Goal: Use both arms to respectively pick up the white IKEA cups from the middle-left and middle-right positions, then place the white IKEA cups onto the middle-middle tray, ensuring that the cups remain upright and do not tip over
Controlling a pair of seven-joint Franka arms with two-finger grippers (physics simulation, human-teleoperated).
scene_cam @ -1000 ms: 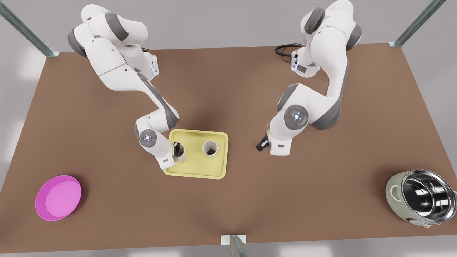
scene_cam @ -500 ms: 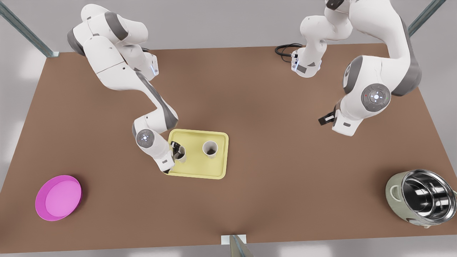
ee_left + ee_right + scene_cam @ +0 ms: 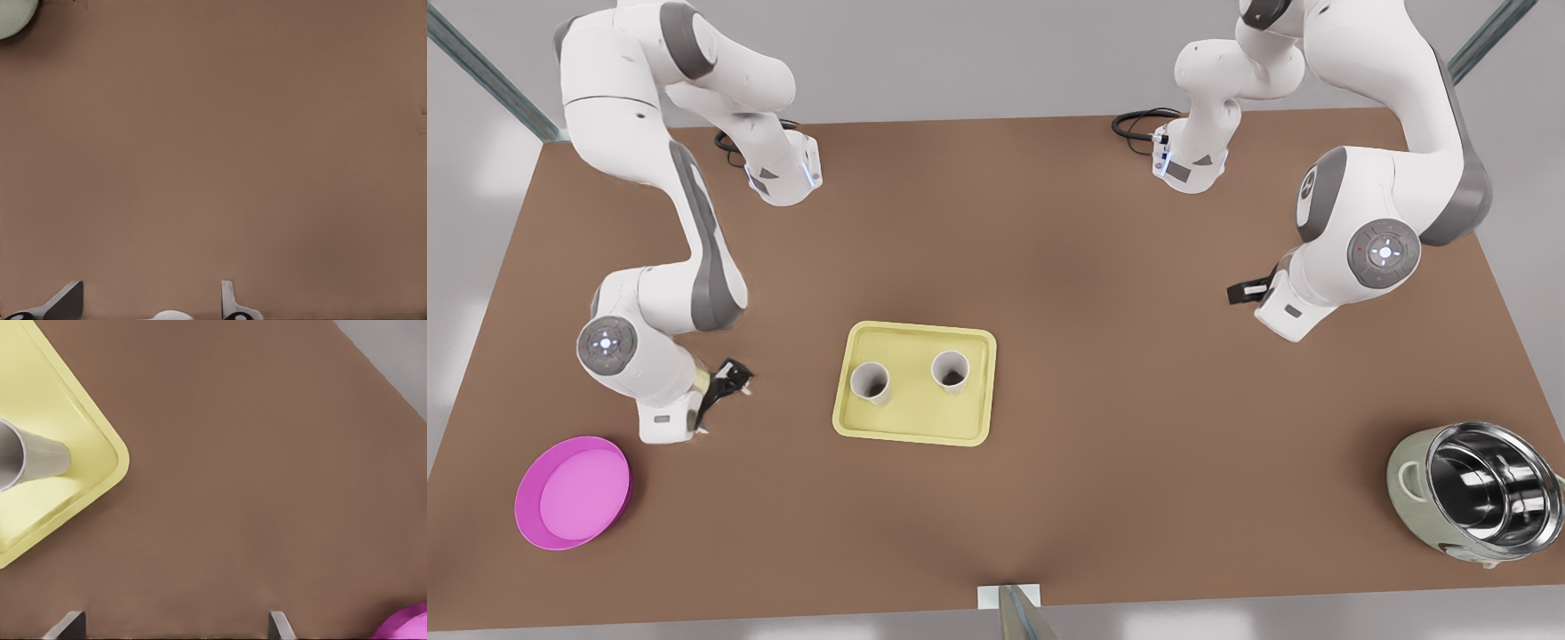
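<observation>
Both white IKEA cups (image 3: 870, 382) (image 3: 950, 370) are standing upright on the tray (image 3: 914, 425), so placement appears complete, while the right gripper (image 3: 729, 378) and the left gripper (image 3: 1245, 291) are hovering over bare table (image 3: 1103, 356) with fingers spread wide, holding nothing.

A brown table (image 3: 1049, 462) fills the scene. A round magenta dish (image 3: 572, 492) sits near its corner at the front view's lower left; its edge (image 3: 405, 625) also shows in the right wrist view. A pale green pot (image 3: 1478, 492) with a shiny steel lining stands upright at the lower right; the green curve (image 3: 15, 15) in the left wrist view is probably its side. A black cable (image 3: 1138, 120) curls at the far edge. Grey posts (image 3: 489, 76) stand at the far corners.
</observation>
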